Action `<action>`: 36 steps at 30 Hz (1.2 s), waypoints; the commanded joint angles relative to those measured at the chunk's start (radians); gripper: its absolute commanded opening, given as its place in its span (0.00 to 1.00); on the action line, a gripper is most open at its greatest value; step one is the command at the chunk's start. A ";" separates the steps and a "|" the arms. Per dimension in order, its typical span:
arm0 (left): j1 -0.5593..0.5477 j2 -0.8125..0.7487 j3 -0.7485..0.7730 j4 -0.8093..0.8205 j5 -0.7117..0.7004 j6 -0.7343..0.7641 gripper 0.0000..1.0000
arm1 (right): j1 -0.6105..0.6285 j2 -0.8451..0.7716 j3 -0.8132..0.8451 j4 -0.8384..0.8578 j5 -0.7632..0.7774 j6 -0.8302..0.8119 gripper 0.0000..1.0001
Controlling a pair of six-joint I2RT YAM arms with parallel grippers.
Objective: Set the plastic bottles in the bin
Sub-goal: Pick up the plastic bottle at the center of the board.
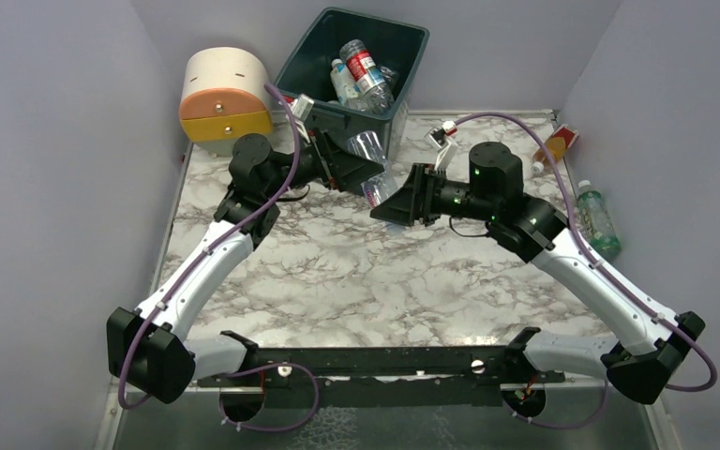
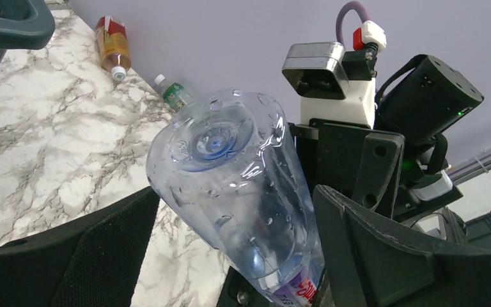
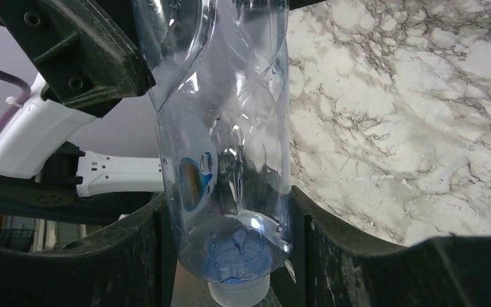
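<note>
A: Surface, room?
B: Grey-veined marble table (image 1: 337, 272); plain lilac walls (image 1: 56, 141).
A: Grippers, bottle?
B: Left gripper (image 2: 236, 192) spread wide around clear bottle (image 3: 230, 128). Right gripper (image 3: 230, 211) clamps it, above table, just before bin (image 1: 337, 117).

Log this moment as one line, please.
handover | right gripper: shut on clear bottle, cap end | left gripper: open around its base | bin: bottles inside
</note>
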 commanded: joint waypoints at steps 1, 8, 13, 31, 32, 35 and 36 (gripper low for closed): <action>-0.004 0.009 -0.009 0.038 -0.023 -0.007 0.92 | 0.014 0.007 0.030 0.042 0.017 0.001 0.47; -0.004 0.022 -0.002 0.044 -0.022 -0.021 0.69 | 0.025 0.006 0.003 0.057 0.014 0.005 0.47; -0.006 0.033 0.001 0.058 -0.016 -0.038 0.59 | 0.029 0.002 -0.016 0.063 0.015 0.006 0.51; 0.000 0.119 0.113 0.074 -0.029 -0.018 0.56 | 0.030 -0.122 0.093 -0.272 0.331 -0.090 0.99; 0.002 0.131 0.135 0.074 -0.027 -0.017 0.56 | 0.030 -0.138 0.092 -0.287 0.354 -0.090 0.99; 0.020 0.182 0.242 0.074 -0.022 -0.017 0.56 | 0.030 -0.177 0.063 -0.312 0.388 -0.087 0.99; 0.030 0.202 0.282 0.074 -0.022 -0.016 0.56 | 0.030 -0.185 0.054 -0.317 0.391 -0.084 0.99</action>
